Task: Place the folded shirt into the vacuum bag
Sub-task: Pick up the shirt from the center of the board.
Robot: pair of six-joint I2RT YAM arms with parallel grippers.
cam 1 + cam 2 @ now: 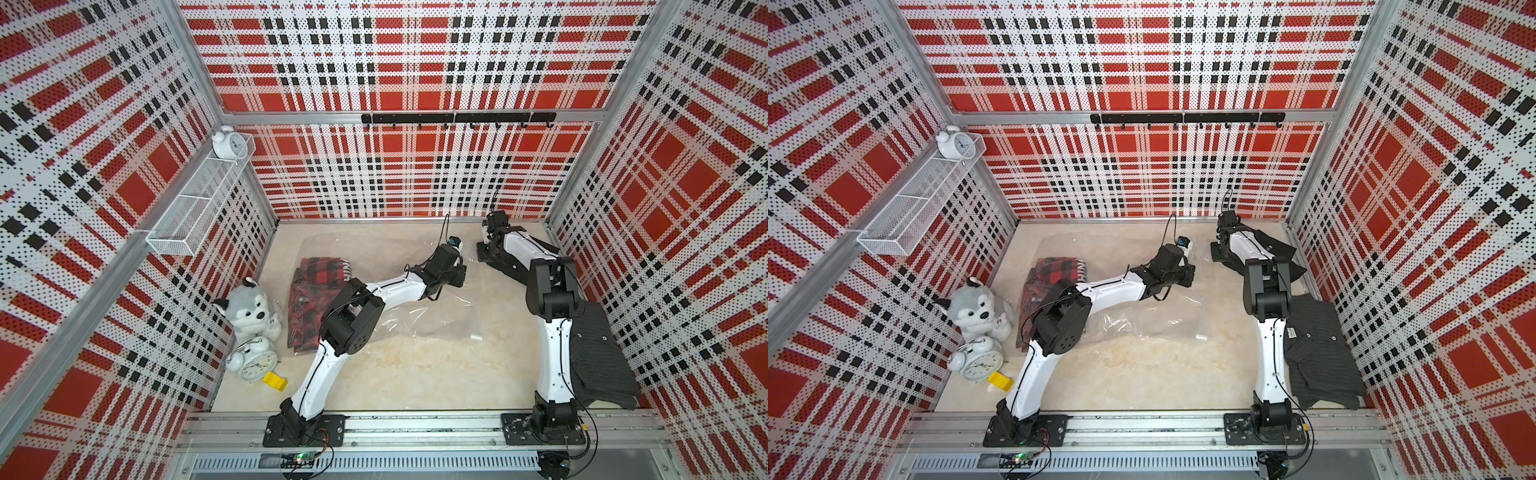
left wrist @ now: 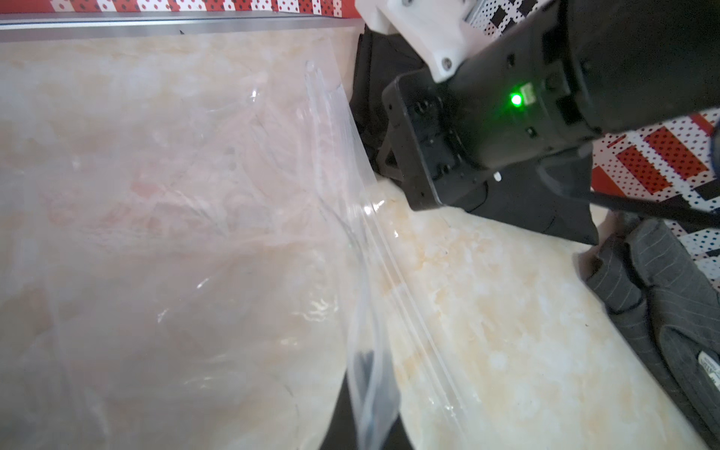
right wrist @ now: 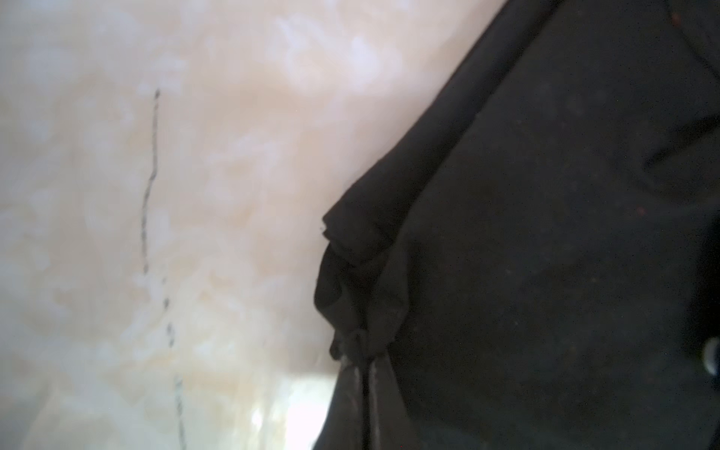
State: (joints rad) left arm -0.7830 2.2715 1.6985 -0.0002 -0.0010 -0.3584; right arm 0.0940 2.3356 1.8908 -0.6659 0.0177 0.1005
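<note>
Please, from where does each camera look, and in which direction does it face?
Top views: high above the front rail, facing down toward the back wall; left arm and right arm show whole.
Left wrist: low on the left arm, facing the vacuum bag's zip edge, pinched in the left tool; the right tool shows.
Right wrist: close over the table, facing the black shirt bunched in the right tool.
Shared: both wrist views show the black shirt and the table.
</note>
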